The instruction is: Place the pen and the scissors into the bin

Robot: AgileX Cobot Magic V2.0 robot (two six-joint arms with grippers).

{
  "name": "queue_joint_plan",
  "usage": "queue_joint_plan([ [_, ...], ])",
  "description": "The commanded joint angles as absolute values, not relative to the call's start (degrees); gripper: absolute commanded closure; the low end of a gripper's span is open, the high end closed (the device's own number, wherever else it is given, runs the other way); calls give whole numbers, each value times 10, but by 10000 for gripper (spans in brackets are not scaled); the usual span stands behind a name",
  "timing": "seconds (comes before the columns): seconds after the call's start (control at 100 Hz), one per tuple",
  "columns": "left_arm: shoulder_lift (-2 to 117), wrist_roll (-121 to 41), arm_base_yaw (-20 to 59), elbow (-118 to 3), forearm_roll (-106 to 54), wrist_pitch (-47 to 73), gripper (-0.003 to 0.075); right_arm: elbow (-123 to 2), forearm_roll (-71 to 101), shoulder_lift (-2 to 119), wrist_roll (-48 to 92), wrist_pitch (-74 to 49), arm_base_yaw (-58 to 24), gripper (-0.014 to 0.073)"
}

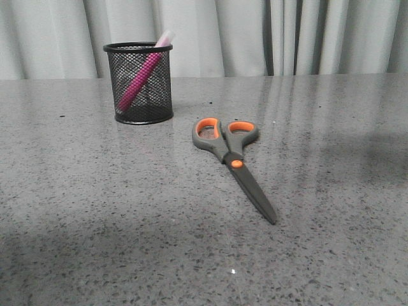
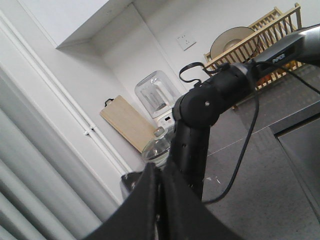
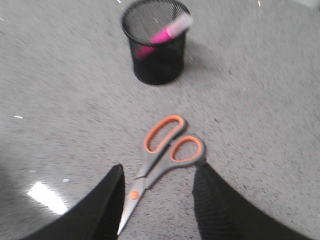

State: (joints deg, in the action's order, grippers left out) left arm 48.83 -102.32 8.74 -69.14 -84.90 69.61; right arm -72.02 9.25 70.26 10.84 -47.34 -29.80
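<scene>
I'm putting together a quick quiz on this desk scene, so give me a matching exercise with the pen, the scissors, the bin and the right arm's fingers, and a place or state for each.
Things:
1. pen
2. scissors
3. bin
4. right gripper fingers

States:
A. lying flat on the table, blades closed
B. spread open above the blades
C. leaning inside the mesh cup, pale cap over the rim
D. standing upright near the curtain

Pairs: 1-C, 2-A, 3-D, 4-B

One pen (image 1: 141, 78), one scissors (image 1: 233, 159), one bin (image 1: 139, 83).
</scene>
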Motion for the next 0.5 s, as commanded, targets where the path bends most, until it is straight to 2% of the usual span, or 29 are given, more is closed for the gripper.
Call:
queue_joint_plan([
  [0.0,481,-1012,93,-688,-884,672,739,-759,-40,745,-36,-463,-345,309],
  [0.06,475,-1012,93,-678,-884,672,739,-771,-62,783,-81,-485,-359,309],
  [0.22,457,-1011,110,-655,-884,668,739,-800,-58,863,-82,-550,-361,296],
  [0.36,454,-1011,134,-647,-869,667,739,-814,-17,909,-82,-550,-361,239],
  [0.49,453,-1011,156,-647,-850,661,739,-816,5,938,-82,-543,-361,233],
])
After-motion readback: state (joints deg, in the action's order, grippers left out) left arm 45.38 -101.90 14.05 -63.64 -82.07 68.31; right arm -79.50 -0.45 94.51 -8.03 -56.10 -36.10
